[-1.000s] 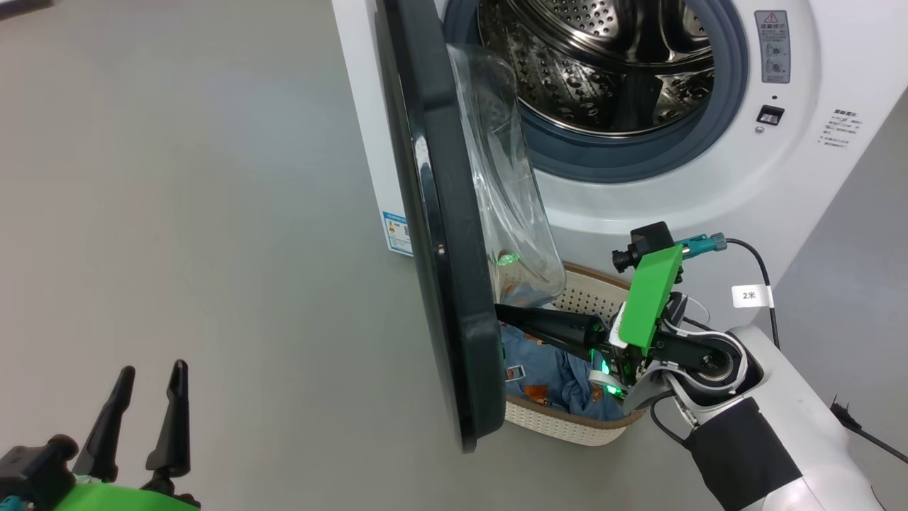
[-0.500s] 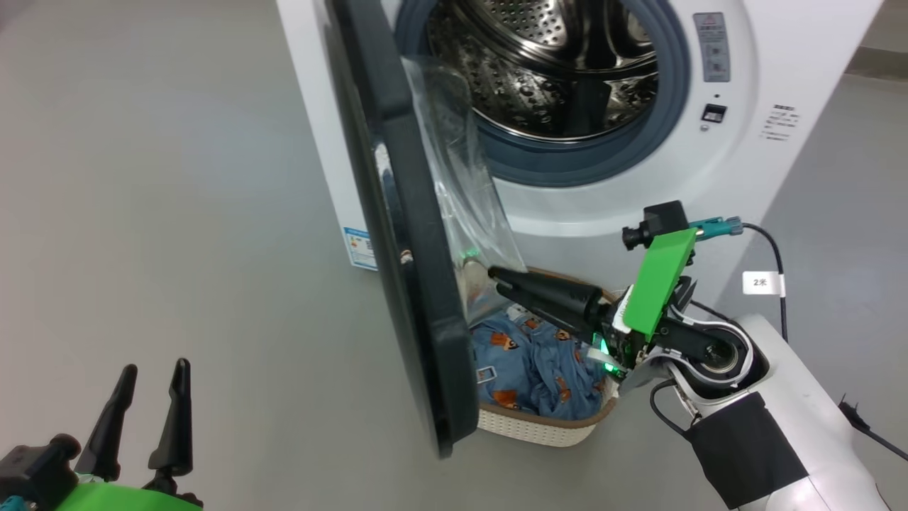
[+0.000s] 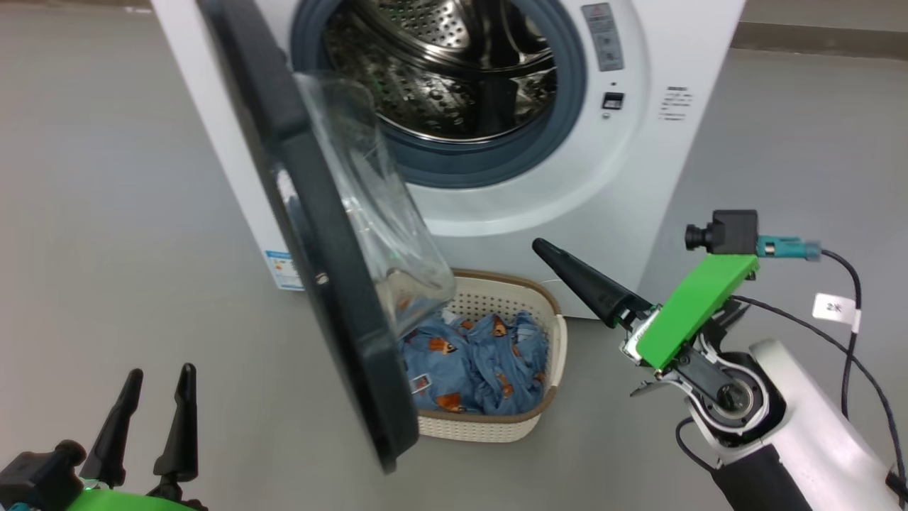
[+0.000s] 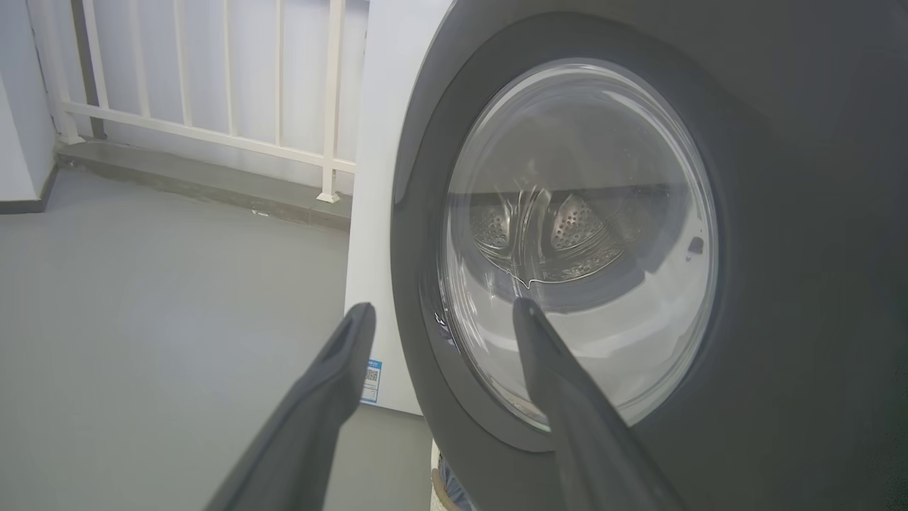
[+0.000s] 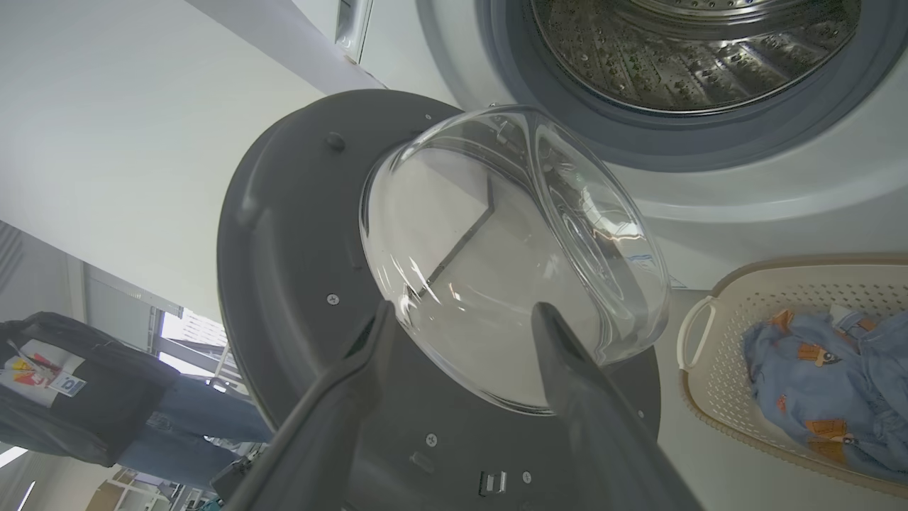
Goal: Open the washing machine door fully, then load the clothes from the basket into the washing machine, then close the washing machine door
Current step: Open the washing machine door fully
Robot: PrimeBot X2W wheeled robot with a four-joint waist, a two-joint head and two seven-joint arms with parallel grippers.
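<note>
The white washing machine (image 3: 674,42) stands at the top with its steel drum (image 3: 454,71) exposed. The washing machine door (image 3: 312,241) hangs partly open, edge-on in the head view, its glass bowl over the left end of the basket (image 3: 557,333). The cream basket sits on the floor in front of the machine and holds the light blue clothes (image 3: 475,355). My right gripper (image 3: 543,248) hovers right of the basket, open and empty. In the right wrist view it (image 5: 461,312) faces the door's inner side (image 5: 284,234). My left gripper (image 3: 159,376) is open at the lower left, facing the door's outer face (image 4: 745,213).
Grey floor surrounds the machine. A person (image 5: 85,397) with a dark bag stands beyond the door in the right wrist view. A white railing (image 4: 213,71) runs along the far wall left of the machine. A black cable (image 3: 844,333) trails from my right wrist.
The head camera has shifted. My right gripper has come away from the door's inner side above the basket, moved right and opened. The left gripper is unchanged.
</note>
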